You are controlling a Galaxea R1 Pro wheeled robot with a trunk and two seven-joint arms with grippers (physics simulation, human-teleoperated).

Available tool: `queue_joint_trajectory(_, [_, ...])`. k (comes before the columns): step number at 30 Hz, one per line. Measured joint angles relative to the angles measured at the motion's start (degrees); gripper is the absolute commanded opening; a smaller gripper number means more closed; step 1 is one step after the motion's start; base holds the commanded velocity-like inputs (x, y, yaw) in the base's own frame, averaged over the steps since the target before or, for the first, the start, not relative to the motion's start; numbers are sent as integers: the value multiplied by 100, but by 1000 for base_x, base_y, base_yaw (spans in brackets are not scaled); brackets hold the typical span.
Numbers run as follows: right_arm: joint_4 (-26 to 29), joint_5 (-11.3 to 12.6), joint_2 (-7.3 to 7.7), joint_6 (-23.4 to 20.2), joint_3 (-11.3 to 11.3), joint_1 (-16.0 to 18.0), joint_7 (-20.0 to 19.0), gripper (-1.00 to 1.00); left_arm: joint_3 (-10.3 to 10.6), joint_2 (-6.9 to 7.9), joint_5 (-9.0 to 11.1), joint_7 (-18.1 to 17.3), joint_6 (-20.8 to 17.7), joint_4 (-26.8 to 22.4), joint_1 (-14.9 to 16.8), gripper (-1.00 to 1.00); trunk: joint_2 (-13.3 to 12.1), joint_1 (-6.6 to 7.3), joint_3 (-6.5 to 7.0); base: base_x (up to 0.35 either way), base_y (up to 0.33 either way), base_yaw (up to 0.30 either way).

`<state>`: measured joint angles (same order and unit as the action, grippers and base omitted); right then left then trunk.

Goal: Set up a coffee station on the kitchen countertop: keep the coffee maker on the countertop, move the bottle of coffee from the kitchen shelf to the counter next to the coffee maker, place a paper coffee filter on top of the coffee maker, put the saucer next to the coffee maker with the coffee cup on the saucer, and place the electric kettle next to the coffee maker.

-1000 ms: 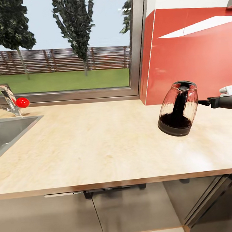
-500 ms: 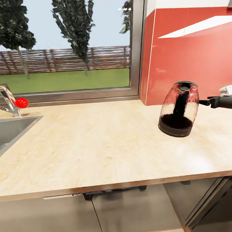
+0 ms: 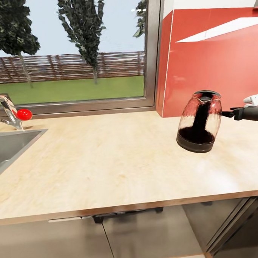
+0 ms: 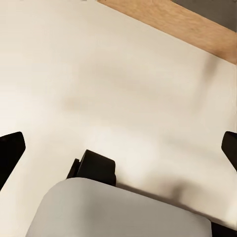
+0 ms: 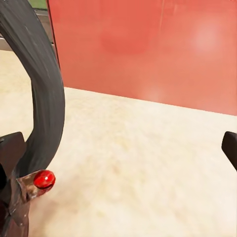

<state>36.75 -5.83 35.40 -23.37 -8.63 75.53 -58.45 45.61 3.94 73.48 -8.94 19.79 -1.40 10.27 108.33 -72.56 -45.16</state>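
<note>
- Your right gripper [image 5: 118, 148] has its fingers spread wide in the right wrist view: one dark fingertip [image 5: 11, 150] sits at one edge of that picture, the other at the opposite edge, with bare worktop between them.
- The kettle's black handle [image 5: 42, 89] curves up just beside that first fingertip, with a small red light [image 5: 43, 178] at its foot. You can't tell from this view whether the finger touches the handle; nothing is clamped between the two fingers.
- In the head view your right arm [image 3: 249, 113] reaches in from the right edge at about the kettle's mid-height, its dark tip just beside the kettle's right side.
- The kettle [image 3: 199, 120] is tilted, its lid leaning to the right, over the right part of the countertop [image 3: 108, 160], in front of the red panel [image 3: 216, 64]. Whether its base rests on the wood or is lifted clear, you cannot tell.
- Your left gripper [image 4: 118, 143] is spread wide too, a dark fingertip [image 4: 10, 150] at each side of the left wrist view, holding nothing, above pale floor with the wooden strip at the foot of the cabinets beyond.
- Well apart to the left lie the sink [image 3: 9, 148] and the tap [image 3: 9, 110] with its red knob [image 3: 24, 114], under the window [image 3: 72, 48].
</note>
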Motion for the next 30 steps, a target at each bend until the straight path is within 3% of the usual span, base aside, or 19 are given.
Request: queue_joint_trajectory(30, [7, -1, 0, 1, -17, 0, -157, 100, -2, 0, 0, 0, -1, 0, 0, 100, 0, -1, 0, 22, 20, 0])
